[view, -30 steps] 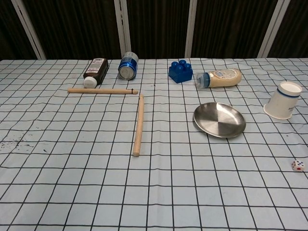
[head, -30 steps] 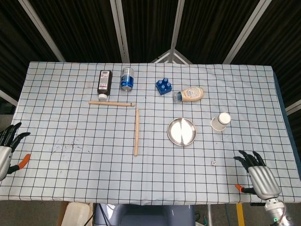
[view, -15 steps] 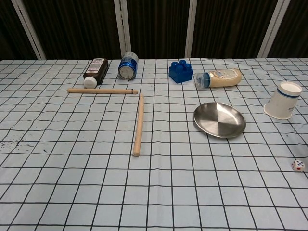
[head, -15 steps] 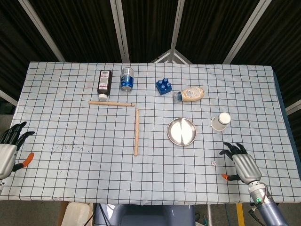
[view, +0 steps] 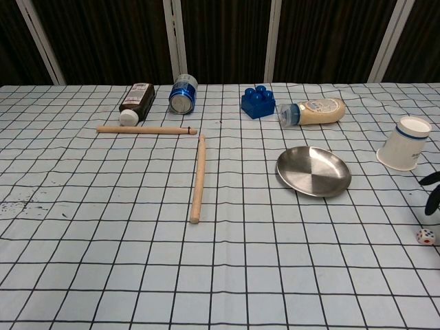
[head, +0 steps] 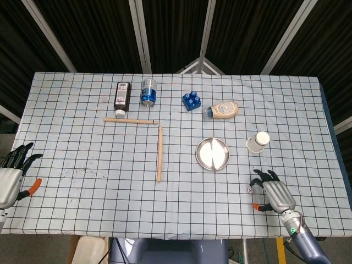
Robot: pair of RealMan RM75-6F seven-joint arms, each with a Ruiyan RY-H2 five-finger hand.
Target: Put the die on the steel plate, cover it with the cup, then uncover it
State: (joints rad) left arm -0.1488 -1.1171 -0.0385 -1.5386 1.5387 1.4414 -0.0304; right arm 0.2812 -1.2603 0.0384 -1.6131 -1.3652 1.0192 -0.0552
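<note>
A small white die [head: 249, 190] [view: 425, 236] lies on the checked cloth near the table's front right. My right hand [head: 271, 193] hovers just right of it with fingers spread, holding nothing; only its dark fingertips [view: 432, 194] show at the chest view's right edge, above the die. The steel plate [head: 212, 153] [view: 313, 170] sits bare, left of and behind the die. A white paper cup [head: 258, 141] [view: 405, 143] stands mouth-down to the plate's right. My left hand [head: 11, 176] stays open at the table's far left edge.
Two wooden sticks [head: 159, 153] [view: 197, 177] form an L at centre left. Along the back lie a dark bottle [head: 122, 95], a blue can [head: 148, 91], a blue block [head: 191, 100] and a mayonnaise bottle [head: 221, 110] on its side.
My right hand has moved left and forward over the table, from the front right corner to right beside the die. Its fingertips now enter the chest view. The left hand shifted slightly.
</note>
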